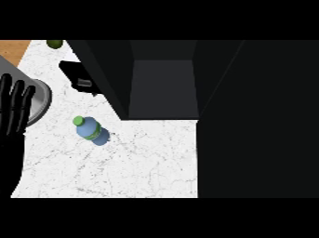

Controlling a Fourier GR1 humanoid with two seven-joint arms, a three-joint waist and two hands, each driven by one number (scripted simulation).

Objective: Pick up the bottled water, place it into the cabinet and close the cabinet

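White marble desk [121,167] | water bottle [90,130] standing, untouched | cabinet [163,83] open | left hand [4,111] resting, fingers straight, released

White marble counter [121,172] — blue bottle [91,130] centre-left, black box [79,76] at 11 o'clock, green fruit [55,44] beyond — dark cabinet [162,79] at 12.

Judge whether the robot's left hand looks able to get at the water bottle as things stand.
Probably yes. The left hand rests open at the view's left edge, and only bare white counter lies between it and the water bottle, which stands apart from the cabinet.
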